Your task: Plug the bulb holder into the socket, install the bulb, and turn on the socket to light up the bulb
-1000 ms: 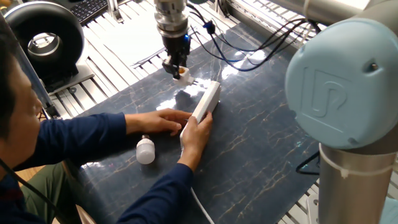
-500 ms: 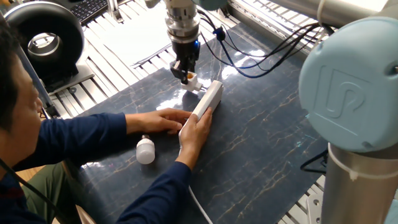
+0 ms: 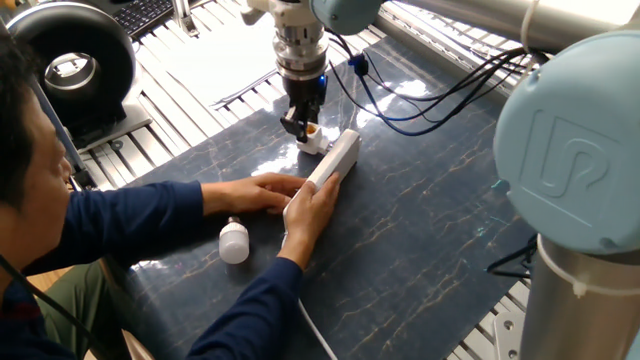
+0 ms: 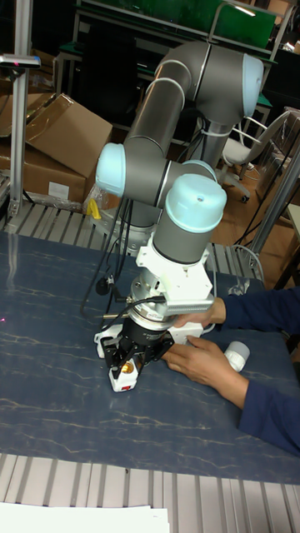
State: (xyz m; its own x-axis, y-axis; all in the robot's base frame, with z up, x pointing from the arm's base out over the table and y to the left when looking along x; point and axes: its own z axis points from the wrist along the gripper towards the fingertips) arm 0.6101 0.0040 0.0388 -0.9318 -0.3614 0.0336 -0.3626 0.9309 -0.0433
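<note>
Tool closed on bulb holder, orange-brass opening facing up between the fingers, held right at the far end of socket, toward 12 o'clock on table. Small, light, rigid plastic by the look of it; best pinched across the flat sides, well clear of the opening, and pushed straight so the prongs seat. Socket long, stiff, probably prone to sliding on the glossy top, steadied here by person's hands from 6 o'clock. Bulb on its side at 7 o'clock of the socket, near the forearm; smooth, round, likely fragile, liable to roll. Better taken by the cylindrical base.
</note>
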